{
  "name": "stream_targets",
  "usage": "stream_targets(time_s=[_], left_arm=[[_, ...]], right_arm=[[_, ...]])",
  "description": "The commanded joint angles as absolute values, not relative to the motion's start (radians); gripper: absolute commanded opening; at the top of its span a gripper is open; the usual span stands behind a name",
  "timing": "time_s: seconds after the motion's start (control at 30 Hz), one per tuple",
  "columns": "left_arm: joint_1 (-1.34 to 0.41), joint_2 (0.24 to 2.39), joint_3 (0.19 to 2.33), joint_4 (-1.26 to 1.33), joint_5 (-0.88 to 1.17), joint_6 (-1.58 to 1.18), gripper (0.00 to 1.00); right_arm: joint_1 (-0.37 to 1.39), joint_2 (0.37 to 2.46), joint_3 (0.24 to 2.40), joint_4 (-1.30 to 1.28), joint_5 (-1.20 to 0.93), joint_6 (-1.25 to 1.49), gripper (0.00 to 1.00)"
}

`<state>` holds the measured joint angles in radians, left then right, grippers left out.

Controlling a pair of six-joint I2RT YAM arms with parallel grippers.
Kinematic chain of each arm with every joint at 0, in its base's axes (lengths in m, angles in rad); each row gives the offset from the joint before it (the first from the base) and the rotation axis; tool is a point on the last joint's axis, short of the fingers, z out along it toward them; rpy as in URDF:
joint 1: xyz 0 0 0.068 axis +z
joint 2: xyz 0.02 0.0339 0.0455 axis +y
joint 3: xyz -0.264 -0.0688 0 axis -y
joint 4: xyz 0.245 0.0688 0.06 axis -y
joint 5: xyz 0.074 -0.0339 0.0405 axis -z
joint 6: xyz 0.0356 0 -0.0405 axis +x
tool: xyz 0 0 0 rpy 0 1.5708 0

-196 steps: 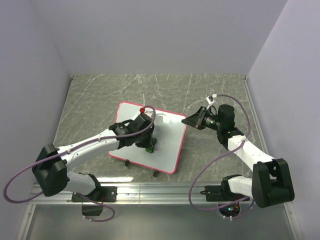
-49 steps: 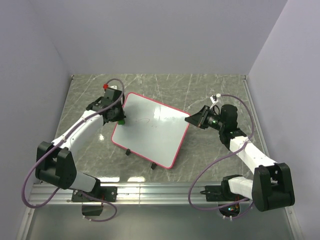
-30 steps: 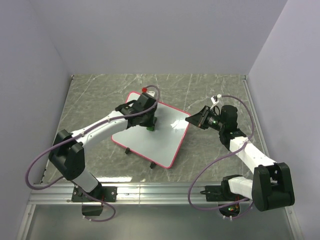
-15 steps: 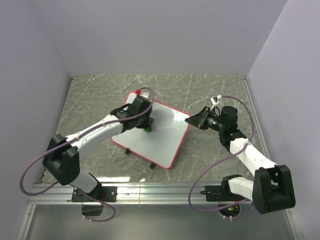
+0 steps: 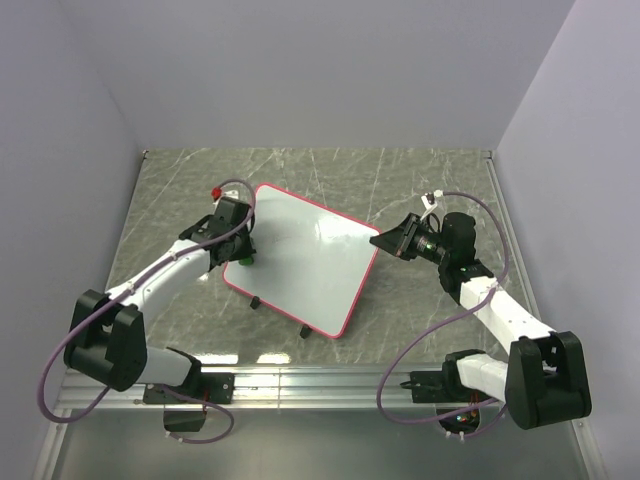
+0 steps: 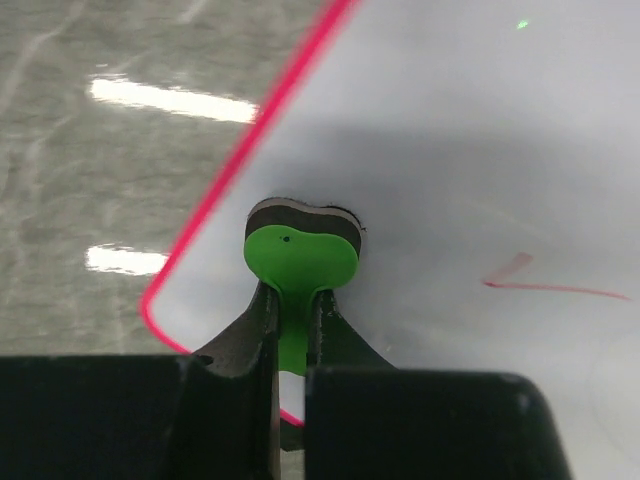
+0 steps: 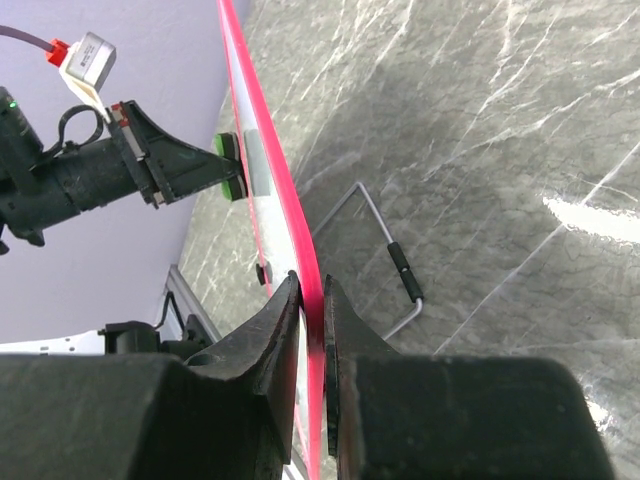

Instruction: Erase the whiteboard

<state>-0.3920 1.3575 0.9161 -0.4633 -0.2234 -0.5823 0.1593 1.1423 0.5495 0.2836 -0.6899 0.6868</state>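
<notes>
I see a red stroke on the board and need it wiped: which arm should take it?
Left. The left gripper holds the green eraser on the whiteboard near the red stroke; the right gripper is clamped on the frame, steadying it.

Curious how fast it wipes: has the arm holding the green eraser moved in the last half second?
Yes. The left gripper and green eraser slid left, from the whiteboard's middle to its left edge.

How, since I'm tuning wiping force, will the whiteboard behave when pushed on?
Likely flexible: the whiteboard looks bowed edge-on. Probably apt to slide or tip on its wire stand; the right gripper clamps its rim. The green eraser in the left gripper presses near an edge, where pushing may tilt it.
</notes>
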Motion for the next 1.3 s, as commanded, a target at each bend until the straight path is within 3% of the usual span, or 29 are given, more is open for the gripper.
stream_targets(time_s=[0.0, 0.27, 0.43, 0.63, 0.97, 1.13, 1.27], left_arm=[[-0.460, 1.365, 0.988, -0.408, -0.173, -0.566, 0.00], [-0.685, 1.520, 1.149, -0.399, -0.167, -0.630, 0.00], [-0.722, 1.548, 1.161, -0.371, -0.153, -0.684, 0.00], [-0.671, 1.510, 1.134, -0.407, -0.216, -0.660, 0.00], [-0.370, 1.459, 0.960, -0.391, -0.160, -0.586, 0.00], [-0.376, 1.479, 0.942, -0.367, -0.121, -0.595, 0.00], [-0.500, 1.494, 1.000, -0.376, -0.149, -0.617, 0.00]], right_arm=[[0.163, 1.146, 0.528, 0.207, -0.649, 0.629, 0.00], [0.163, 1.157, 0.529, 0.215, -0.655, 0.627, 0.00], [0.163, 1.157, 0.537, 0.201, -0.655, 0.617, 0.00], [0.164, 1.160, 0.549, 0.186, -0.658, 0.601, 0.00], [0.161, 1.183, 0.563, 0.192, -0.669, 0.598, 0.00], [0.163, 1.204, 0.569, 0.207, -0.675, 0.606, 0.00], [0.161, 1.221, 0.568, 0.219, -0.676, 0.611, 0.00]])
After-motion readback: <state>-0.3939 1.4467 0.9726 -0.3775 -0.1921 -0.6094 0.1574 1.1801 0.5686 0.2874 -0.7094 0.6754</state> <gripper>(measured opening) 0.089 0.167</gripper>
